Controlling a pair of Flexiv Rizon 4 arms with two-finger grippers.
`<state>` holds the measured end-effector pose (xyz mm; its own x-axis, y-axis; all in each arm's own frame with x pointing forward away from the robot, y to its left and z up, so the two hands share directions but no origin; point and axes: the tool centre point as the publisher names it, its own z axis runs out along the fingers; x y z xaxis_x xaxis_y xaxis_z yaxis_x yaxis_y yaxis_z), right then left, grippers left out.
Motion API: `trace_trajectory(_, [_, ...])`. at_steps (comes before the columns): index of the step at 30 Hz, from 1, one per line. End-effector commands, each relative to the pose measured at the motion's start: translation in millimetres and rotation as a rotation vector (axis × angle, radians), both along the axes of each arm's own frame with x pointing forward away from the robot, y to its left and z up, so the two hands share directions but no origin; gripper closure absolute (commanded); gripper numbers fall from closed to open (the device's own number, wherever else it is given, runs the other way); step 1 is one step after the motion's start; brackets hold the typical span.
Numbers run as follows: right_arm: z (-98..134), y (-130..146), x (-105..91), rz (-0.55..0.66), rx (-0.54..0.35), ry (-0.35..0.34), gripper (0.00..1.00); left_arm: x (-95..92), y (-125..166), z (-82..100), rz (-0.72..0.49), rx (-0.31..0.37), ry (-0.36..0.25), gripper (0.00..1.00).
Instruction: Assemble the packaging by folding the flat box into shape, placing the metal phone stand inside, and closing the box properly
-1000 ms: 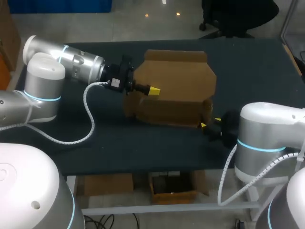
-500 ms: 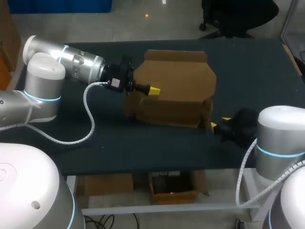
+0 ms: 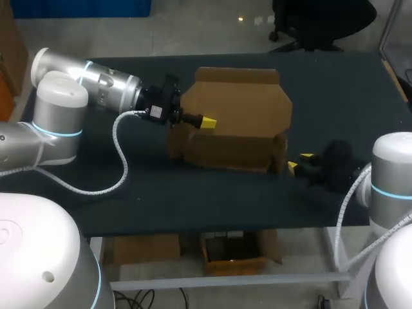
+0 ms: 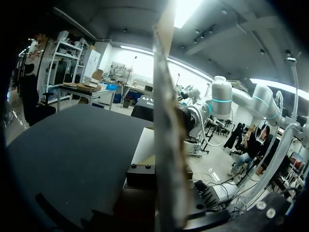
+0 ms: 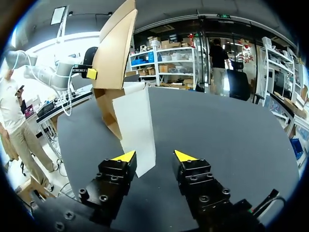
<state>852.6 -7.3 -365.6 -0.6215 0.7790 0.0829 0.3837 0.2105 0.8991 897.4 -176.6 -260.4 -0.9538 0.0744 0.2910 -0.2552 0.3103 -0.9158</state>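
Cardboard box [image 3: 235, 122], half-formed, on counter [image 3: 129, 199]: left gripper [image 3: 206, 121] jaws pinch its upper wall, likely steadying it for folding; right gripper [image 3: 300, 161] jaws spread, empty, beside its corner.

Left arm [image 3: 96, 84] in from the left, stretched level toward the middle, left gripper [image 3: 205, 121] at its end. Right arm [image 3: 393, 174] at right edge; right gripper [image 5: 153, 155] low, fingers spread apart.
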Motion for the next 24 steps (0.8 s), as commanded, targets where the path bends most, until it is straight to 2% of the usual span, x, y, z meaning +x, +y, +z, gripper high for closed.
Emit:
trace_trajectory(1, [1, -8, -0.4, 0.21, 0.056, 0.045, 0.62, 0.5, 0, -3.4, -0.003, 0.0, 0.0, 1.0])
trace_trajectory(4, [0, -10, 0.9, 0.25, 0.043, 0.06, 0.6, 0.5, 0, -3.4, -0.003, 0.0, 0.0, 1.0])
trace_trajectory(8, [-2, -8, 2.0, 0.208, 0.022, 0.068, 0.58, 0.5, 0, -3.4, -0.003, 0.0, 0.0, 1.0])
trace_trajectory(20, [-5, 27, 2.2, 0.213, -0.012, 0.07, 0.4, 0.5, 0, -3.4, -0.003, 0.0, 0.0, 1.0])
trace_trajectory(24, [-7, 36, 2.6, 0.219, -0.011, 0.07, 0.4, 0.5, 0, -3.4, -0.003, 0.0, 0.0, 1.0])
